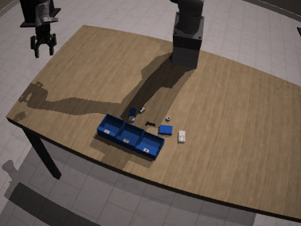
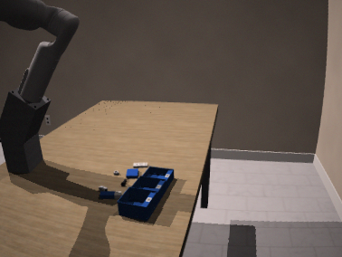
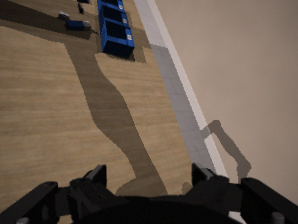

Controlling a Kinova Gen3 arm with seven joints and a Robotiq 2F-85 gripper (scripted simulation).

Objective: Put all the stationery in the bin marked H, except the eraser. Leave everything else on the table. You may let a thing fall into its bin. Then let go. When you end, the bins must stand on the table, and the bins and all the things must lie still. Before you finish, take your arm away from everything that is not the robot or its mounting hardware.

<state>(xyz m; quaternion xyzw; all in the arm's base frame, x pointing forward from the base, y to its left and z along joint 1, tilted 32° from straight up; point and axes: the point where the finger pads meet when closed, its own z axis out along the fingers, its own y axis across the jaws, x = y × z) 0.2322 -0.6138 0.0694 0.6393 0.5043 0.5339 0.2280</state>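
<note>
The jaws [image 1: 44, 52] stood spread, pinching nothing, far from the 3-compartment blue bins [image 1: 124, 137] [image 2: 146, 194] [image 3: 116, 31] and small items beyond them; unreadable labels risked a wrong drop.

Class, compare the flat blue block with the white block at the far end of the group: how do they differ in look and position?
The blue block is plain blue, while the white block is white with small dark marks on top. The blue block lies nearer the three-compartment bin; the white block lies farther from it. Both rest on the table.
</note>
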